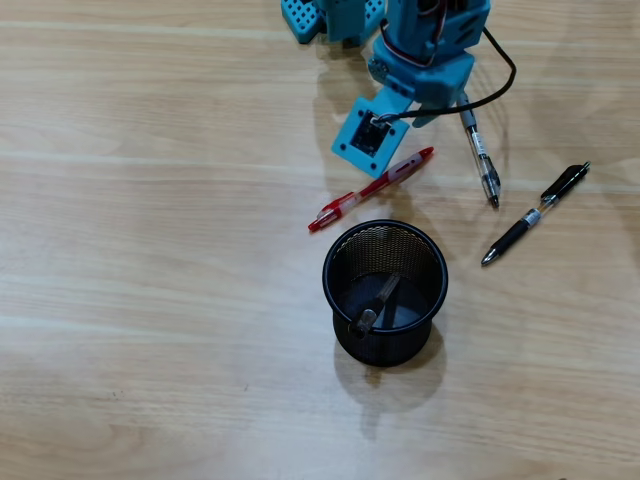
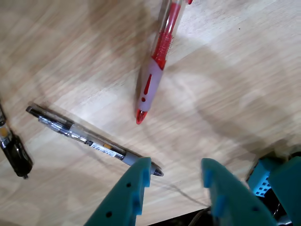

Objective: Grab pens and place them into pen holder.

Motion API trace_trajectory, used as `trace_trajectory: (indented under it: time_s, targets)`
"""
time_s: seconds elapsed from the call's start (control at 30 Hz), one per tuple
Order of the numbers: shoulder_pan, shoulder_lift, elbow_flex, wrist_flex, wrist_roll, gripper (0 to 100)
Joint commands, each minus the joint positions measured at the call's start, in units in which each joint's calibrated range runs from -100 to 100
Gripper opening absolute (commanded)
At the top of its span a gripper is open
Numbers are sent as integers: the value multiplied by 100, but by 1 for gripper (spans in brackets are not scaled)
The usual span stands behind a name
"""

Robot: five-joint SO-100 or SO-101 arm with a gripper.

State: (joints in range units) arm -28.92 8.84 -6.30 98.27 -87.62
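In the overhead view the black mesh pen holder (image 1: pixel 390 348) stands upright at the centre with one clear pen (image 1: pixel 380 303) leaning inside. A red and clear pen (image 1: pixel 372 188) lies just above it, a grey and clear pen (image 1: pixel 481 157) to the right under the blue arm (image 1: pixel 430 50), and a black pen (image 1: pixel 535 213) further right. In the wrist view my gripper (image 2: pixel 176 167) is open above bare table, nothing between its teal fingers (image 2: pixel 134 193). The grey pen's tip (image 2: pixel 89 139) lies beside the left finger, the red pen (image 2: pixel 155 70) ahead, the black pen (image 2: pixel 14 153) at the left edge.
The arm's blue base (image 1: pixel 320 18) sits at the top edge of the wooden table (image 1: pixel 150 250). A black cable (image 1: pixel 495 85) loops off the arm's right side. The wrist camera housing (image 1: pixel 370 135) hangs over the red pen's upper end.
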Motion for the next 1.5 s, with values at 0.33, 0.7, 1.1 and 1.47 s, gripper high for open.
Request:
trace_trajectory:
  time_s: [0.33,0.7,1.1,1.47]
  targets:
    - [98,845,-166,-1258,-39,25]
    - [327,1371,178,-1540,-44,25]
    - [491,1354,2141,-4246,-191,25]
    - [500,1354,2422,-4374,-280,25]
